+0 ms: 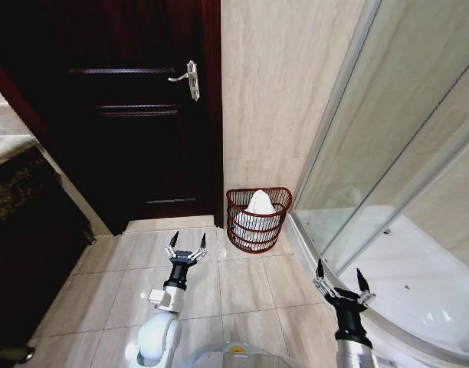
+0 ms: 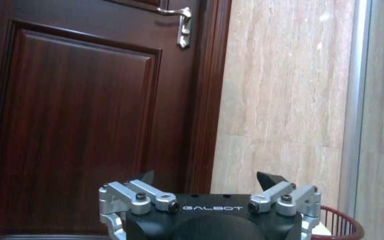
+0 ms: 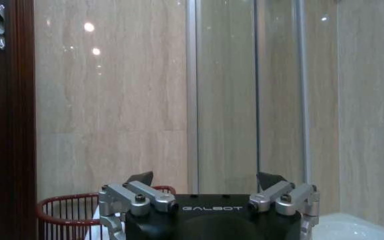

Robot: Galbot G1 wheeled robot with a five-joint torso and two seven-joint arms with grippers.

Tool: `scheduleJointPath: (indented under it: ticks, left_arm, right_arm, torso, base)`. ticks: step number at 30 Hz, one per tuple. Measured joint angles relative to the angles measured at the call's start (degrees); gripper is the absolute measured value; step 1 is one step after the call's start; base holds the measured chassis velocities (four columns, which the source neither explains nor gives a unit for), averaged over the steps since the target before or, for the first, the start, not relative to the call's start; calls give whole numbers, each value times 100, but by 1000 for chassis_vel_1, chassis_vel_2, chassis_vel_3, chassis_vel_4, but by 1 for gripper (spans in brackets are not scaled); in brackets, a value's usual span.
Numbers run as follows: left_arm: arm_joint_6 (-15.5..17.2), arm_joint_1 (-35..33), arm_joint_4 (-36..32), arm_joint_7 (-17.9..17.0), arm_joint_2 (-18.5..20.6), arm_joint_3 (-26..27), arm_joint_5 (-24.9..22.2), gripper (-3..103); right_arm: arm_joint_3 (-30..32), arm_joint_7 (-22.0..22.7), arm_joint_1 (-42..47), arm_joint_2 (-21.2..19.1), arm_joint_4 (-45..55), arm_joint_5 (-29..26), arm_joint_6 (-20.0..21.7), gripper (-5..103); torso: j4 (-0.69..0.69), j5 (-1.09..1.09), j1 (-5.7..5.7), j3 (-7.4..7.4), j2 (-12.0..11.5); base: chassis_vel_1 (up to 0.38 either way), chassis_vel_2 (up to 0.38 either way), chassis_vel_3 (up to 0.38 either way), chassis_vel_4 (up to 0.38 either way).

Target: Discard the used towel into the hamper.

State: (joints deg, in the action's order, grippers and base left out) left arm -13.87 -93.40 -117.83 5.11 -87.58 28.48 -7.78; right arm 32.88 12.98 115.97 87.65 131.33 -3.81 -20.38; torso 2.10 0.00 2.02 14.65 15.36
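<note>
Door (image 1: pixel 135 107) of dark wood stands at ten o'clock, its handle (image 1: pixel 187 79) silver. Left gripper (image 1: pixel 187 247) hovers low over the floor tiles (image 1: pixel 242 291) at seven o'clock, jaws spread and empty. The hamper (image 1: pixel 257 218) sits at five o'clock against the wall, a white towel (image 1: pixel 258 204) heaped inside. Right gripper (image 1: pixel 342 277) hangs at five o'clock beside the shower enclosure (image 1: pixel 403 230), jaws apart, holding nothing.
</note>
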Motion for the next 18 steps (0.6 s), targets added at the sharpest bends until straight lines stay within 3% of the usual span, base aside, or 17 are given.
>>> scheduleJointPath:
  ticks: [18]
  left_arm:
    - [-16,124,119,10,46,28,-47,100]
  right_arm:
    - [-27,40,-121,6,15,12,162,100]
  torso:
    - [0,0,-138,-272,-412]
  base:
    - [0,0,0,0]
